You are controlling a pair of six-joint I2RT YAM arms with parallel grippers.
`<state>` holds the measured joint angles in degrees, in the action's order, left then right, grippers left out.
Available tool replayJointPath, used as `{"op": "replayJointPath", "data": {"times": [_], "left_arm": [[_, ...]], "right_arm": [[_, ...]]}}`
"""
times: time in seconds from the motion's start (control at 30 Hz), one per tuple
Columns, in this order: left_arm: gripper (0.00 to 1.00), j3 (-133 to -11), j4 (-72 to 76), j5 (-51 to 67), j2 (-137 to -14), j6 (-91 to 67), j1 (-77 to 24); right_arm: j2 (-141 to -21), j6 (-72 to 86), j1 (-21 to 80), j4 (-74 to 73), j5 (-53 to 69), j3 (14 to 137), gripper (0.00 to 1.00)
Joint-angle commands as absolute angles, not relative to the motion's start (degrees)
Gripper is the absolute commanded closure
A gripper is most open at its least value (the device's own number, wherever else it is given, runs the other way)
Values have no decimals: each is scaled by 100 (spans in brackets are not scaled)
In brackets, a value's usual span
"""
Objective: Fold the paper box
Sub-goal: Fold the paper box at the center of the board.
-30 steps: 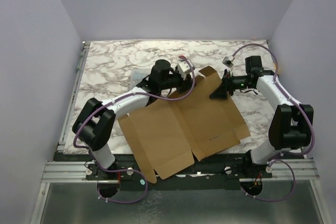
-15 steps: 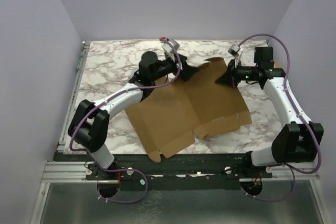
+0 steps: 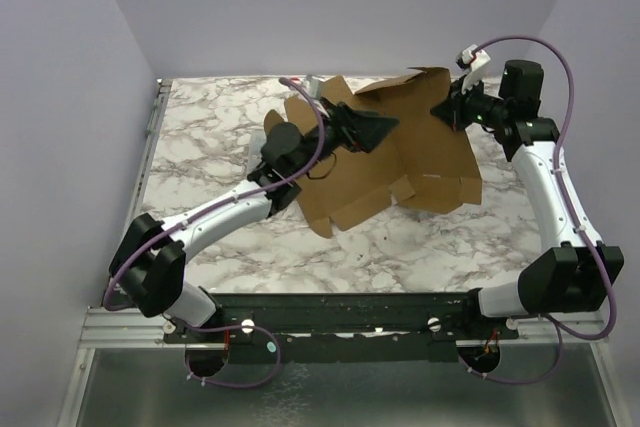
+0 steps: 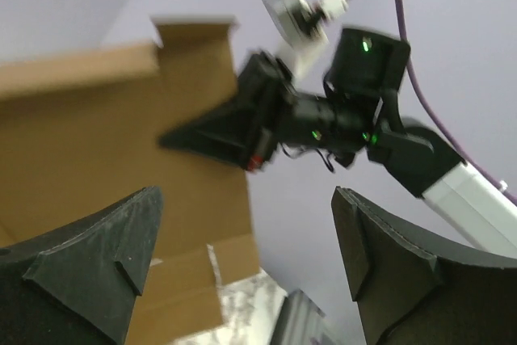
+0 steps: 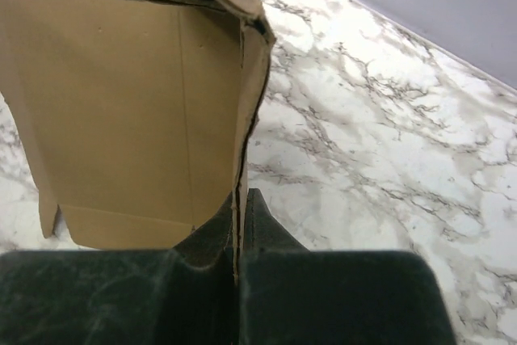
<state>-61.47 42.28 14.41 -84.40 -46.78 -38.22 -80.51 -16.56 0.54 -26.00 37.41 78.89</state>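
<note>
Brown die-cut cardboard paper box (image 3: 425, 152) stood tilted up, flaps unfolded, at the far side of the marble-patterned table (image 3: 200, 147), right gripper (image 3: 447, 107) pinching its edge, left gripper (image 3: 378, 130) spread wide and empty.

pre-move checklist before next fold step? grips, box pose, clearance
1. Right gripper pinching the box edge: ok, shut on it.
2. Left gripper free of cardboard: ok, jaws wide, nothing between them.
3. Box flat on table: not ok, the far right side is lifted.
4. Box folded into shape: not ok, mostly an open sheet.
5. Clearance between the two grippers: cannot tell, they look close in the left wrist view.
</note>
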Motion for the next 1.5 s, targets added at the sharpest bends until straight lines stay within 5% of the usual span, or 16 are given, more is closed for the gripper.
{"op": "replayJointPath", "data": {"times": [0.0,0.13,0.57,1.47], "left_arm": [[7,-6191,3882,-1068,-8554,-4152,-5074],[7,-6781,3017,-2630,-9018,-4209,-5519],[15,-8308,2520,-4157,-10277,-4620,-5582],[29,-8106,3718,-3854,-10636,-5157,-5177]], "right_arm": [[-7891,-1029,226,-2306,3156,8095,100],[-7817,-815,458,-2256,2760,8055,100],[-7707,-597,1141,-2044,1943,7719,100],[-7567,-545,1507,-1969,1581,7610,100]]}}
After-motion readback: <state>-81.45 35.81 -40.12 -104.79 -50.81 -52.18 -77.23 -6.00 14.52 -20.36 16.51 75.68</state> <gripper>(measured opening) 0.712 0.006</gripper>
